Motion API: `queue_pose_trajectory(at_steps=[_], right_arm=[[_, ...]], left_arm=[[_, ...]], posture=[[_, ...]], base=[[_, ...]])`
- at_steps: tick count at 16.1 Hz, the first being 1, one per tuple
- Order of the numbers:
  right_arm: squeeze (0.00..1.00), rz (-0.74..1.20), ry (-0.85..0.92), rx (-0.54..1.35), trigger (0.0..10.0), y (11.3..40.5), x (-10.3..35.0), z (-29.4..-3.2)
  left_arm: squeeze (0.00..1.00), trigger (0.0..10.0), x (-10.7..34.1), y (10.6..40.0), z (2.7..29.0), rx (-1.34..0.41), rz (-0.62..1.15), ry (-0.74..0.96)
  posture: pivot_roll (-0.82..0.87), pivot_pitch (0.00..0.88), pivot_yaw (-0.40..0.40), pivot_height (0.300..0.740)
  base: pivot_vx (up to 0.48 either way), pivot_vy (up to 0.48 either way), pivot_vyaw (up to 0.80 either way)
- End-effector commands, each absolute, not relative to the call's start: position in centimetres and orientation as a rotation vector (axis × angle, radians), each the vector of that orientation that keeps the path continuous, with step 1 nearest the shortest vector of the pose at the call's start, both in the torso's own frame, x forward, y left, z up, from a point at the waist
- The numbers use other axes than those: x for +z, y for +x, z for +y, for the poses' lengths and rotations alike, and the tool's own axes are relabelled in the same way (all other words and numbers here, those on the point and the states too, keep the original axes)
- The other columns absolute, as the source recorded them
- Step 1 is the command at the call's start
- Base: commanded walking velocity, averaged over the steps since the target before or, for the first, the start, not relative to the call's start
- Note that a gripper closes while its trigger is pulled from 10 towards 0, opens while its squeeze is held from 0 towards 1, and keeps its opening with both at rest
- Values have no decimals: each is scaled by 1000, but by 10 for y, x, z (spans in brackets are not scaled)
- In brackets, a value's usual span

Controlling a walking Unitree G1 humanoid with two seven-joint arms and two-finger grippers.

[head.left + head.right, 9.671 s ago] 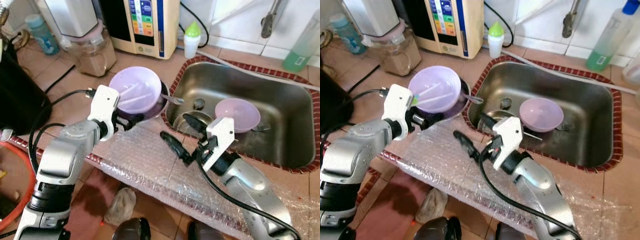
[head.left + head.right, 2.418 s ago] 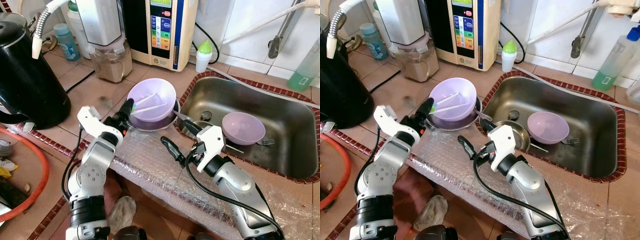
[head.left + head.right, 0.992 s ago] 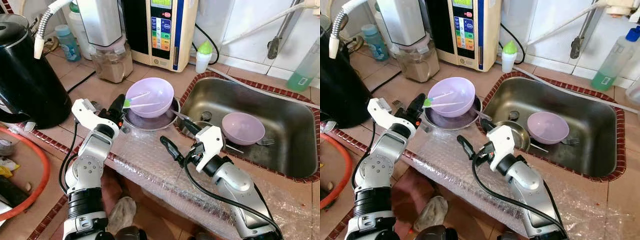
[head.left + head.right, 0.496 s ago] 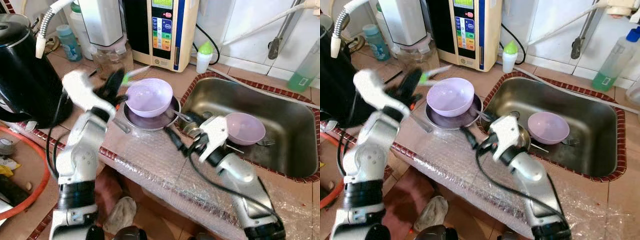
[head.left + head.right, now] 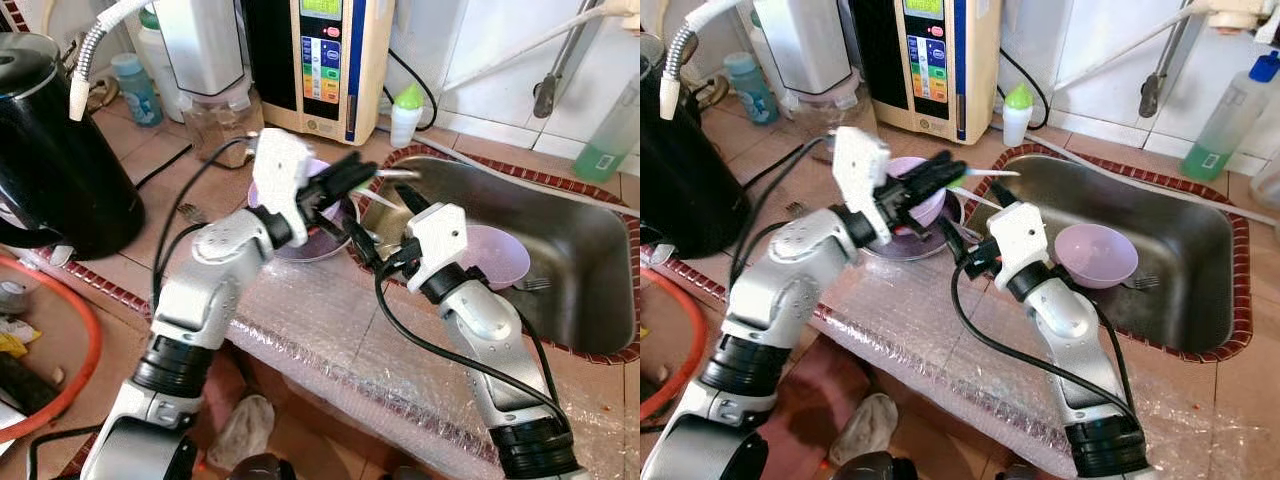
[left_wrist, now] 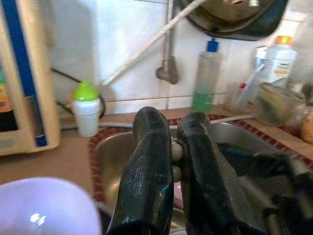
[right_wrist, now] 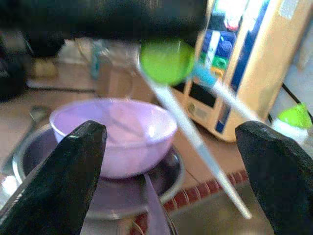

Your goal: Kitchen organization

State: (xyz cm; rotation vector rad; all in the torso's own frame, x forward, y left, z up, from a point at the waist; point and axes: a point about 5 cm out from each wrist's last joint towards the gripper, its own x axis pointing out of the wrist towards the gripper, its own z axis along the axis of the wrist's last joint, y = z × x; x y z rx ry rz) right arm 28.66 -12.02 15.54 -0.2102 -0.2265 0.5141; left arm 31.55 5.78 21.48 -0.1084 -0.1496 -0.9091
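The left gripper (image 5: 352, 178), near the middle of the head view, has its jaws pinched tight on a pair of pale chopsticks (image 5: 985, 173) with green and blue ends, held in the air above the sink's near-left edge. The right gripper (image 5: 385, 225), just below and right of it, has its jaws spread wide and grips nothing.

Behind the left gripper, a lilac bowl (image 7: 113, 134) sits in a shallow dark pan (image 7: 93, 186) on the tiled tabletop (image 5: 170, 170). Whether anything lies in that bowl I cannot tell. A second lilac bowl (image 5: 1096, 254) rests in the steel sink (image 5: 1180, 230) at centre right, with a fork (image 5: 531, 284) beside it.

The right wrist view shows the chopsticks' green tip (image 7: 166, 61) up close, slanting across above the bowl. The left wrist view shows the closed black fingers (image 6: 146, 166), the tap pipe (image 6: 168, 63) and a green bottle (image 6: 204, 81) along the wall.
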Motion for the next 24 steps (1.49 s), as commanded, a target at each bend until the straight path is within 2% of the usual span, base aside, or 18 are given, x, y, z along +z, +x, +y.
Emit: queue_pose_trajectory(at_steps=[1, 2, 8, 9, 10, 24], right_arm=[[0, -212, -232, 503, 7725, 290, 155, -121], [0, -188, -247, 494, 0, 292, 150, -122], [0, -168, -277, 418, 0, 304, 144, -130], [0, -169, -281, 417, 431, 304, 144, -131], [0, -166, -281, 424, 0, 305, 143, -132], [0, -185, -265, 550, 0, 319, 146, -131]], left_arm=[[0, 0, 216, 316, 55, -928, -160, -87], [0, 0, 215, 315, 53, -938, -161, -77], [0, 0, 210, 311, 51, -968, -146, -65], [0, 0, 209, 310, 51, -970, -143, -61], [0, 0, 207, 309, 51, -968, -140, -67], [0, 0, 202, 306, 53, -956, -128, -65]], posture=[[-62, 1, 97, 740], [-65, 1, 98, 740], [-56, 5, 89, 740], [-54, 4, 87, 740], [-52, 6, 86, 740], [-38, 30, 75, 740]], base=[[0, 0, 0], [0, 0, 0], [0, 0, 0], [0, 0, 0], [0, 0, 0], [0, 0, 0]])
